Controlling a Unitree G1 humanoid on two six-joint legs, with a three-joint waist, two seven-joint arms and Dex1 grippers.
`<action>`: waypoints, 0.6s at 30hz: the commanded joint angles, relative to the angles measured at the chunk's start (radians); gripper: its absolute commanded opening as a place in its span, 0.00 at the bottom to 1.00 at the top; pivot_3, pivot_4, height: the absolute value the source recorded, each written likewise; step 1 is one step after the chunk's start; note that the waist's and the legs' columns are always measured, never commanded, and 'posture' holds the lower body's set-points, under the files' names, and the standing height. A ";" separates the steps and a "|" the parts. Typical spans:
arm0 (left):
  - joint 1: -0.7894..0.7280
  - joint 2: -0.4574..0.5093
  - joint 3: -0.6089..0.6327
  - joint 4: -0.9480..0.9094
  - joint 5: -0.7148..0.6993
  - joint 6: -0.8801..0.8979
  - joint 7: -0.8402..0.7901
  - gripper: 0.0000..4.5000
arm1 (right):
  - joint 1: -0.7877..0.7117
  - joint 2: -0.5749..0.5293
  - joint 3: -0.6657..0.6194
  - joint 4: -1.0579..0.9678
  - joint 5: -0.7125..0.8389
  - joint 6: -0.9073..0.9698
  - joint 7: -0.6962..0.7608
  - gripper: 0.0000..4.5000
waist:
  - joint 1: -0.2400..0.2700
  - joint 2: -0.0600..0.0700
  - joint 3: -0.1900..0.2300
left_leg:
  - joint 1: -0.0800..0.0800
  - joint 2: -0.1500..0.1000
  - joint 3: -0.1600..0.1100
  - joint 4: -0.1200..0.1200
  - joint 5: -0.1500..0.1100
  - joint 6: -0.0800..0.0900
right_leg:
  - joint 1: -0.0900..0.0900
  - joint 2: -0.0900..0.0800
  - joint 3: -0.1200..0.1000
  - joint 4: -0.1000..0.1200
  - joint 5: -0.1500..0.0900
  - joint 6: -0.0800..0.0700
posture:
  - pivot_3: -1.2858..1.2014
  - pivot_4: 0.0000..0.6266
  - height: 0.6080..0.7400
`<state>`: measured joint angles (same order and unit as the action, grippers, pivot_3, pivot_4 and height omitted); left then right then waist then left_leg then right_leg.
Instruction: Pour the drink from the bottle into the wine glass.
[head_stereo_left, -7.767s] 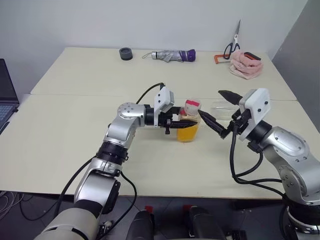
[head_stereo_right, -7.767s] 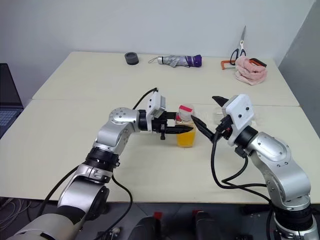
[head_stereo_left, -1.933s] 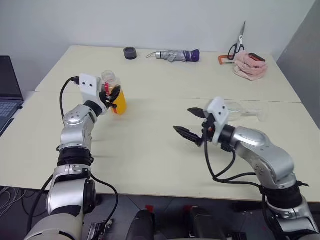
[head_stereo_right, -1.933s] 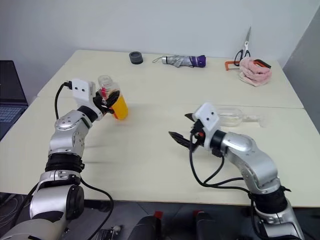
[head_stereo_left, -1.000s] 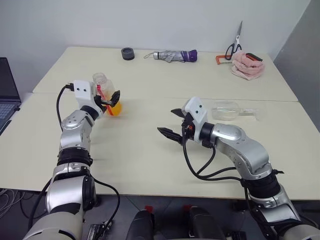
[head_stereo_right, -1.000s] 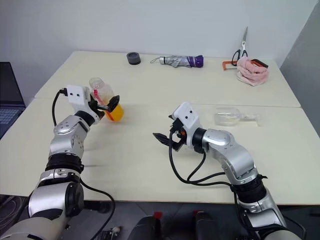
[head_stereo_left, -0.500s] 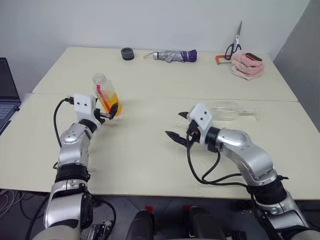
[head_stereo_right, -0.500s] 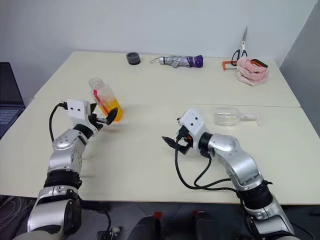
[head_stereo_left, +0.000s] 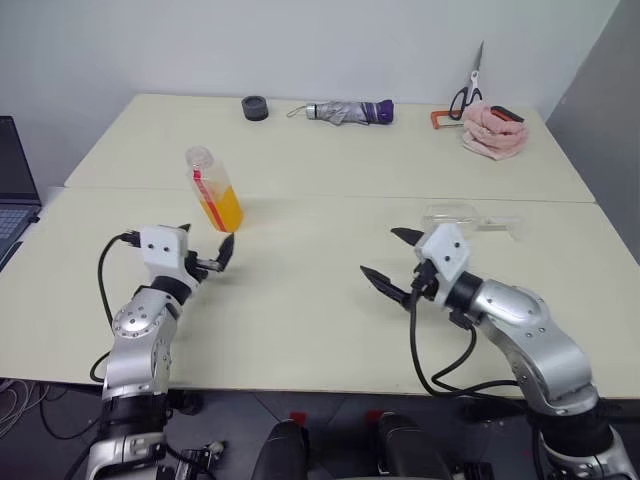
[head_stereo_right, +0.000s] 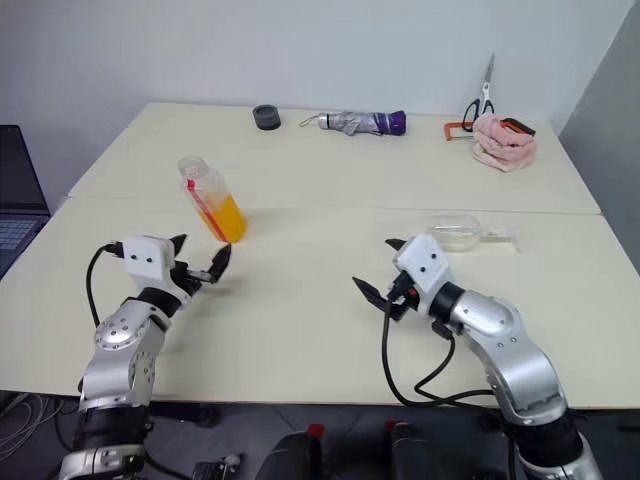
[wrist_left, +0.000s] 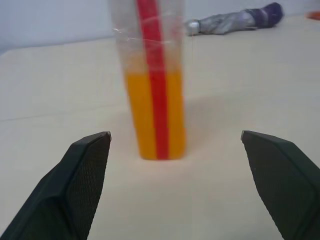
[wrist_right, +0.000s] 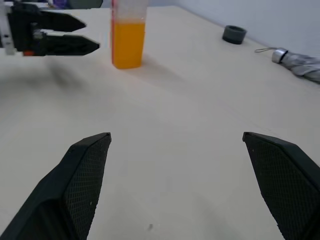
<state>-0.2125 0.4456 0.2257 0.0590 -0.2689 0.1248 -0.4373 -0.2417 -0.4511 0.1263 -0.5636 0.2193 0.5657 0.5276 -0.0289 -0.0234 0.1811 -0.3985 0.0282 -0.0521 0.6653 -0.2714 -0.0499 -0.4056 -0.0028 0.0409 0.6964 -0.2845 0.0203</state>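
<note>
Bottle (head_stereo_left: 213, 190) stands free on the table (head_stereo_left: 300, 290), just ahead of my left gripper (head_stereo_left: 205, 255), not touching

Left fingers wide apart, empty; right gripper (head_stereo_left: 395, 262) also spread, empty, well right of the bottle. Bottle is clear plastic, tall, red label strip down its side, lower half orange drink (wrist_left: 150, 110), looks tilted from the head view, no cap seen. Glass (head_stereo_left: 455, 214) clear, lying on its side past my right gripper. Table matte cream. Far edge: grey umbrella (head_stereo_left: 345, 110), dark round roll (head_stereo_left: 254, 106), pink cloth (head_stereo_left: 492, 128), scissors (head_stereo_left: 467, 90)
</note>
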 joint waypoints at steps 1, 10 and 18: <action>0.015 0.043 -0.049 -0.147 -0.049 0.080 -0.101 0.99 | 0.019 -0.045 -0.071 -0.079 -0.047 -0.050 -0.031 1.00 | 0.002 0.000 0.000 | 0.000 0.000 0.000 0.000 0.000 0.000 | 0.000 0.000 0.000 0.000 0.000 0.000 | 0.52 0.24 1.00; -0.102 0.164 -0.191 -0.232 -0.156 0.219 -0.433 0.99 | 0.120 -0.276 -0.121 0.118 -0.403 -0.280 -0.142 1.00 | 0.000 0.000 0.000 | 0.002 -0.002 0.002 0.000 0.000 0.000 | 0.001 0.005 0.000 0.000 0.000 0.000 | 0.52 0.24 1.00; -0.235 0.187 -0.299 -0.166 -0.152 0.201 -0.639 0.99 | -0.033 -0.383 0.024 0.546 -0.755 -0.451 -0.300 1.00 | -0.006 0.000 0.000 | 0.004 -0.001 0.005 -0.001 0.000 0.000 | 0.001 0.006 0.004 0.000 0.000 0.000 | 0.52 0.24 1.00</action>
<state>-0.4326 0.6328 -0.0652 -0.1100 -0.4279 0.3462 -1.0517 -0.2437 -0.8240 0.1403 -0.0511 -0.4820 0.1579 0.2661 -0.0348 -0.0232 0.1811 -0.3949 0.0270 -0.0471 0.6641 -0.2711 -0.0504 -0.4051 0.0039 0.0447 0.6965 -0.2847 0.0201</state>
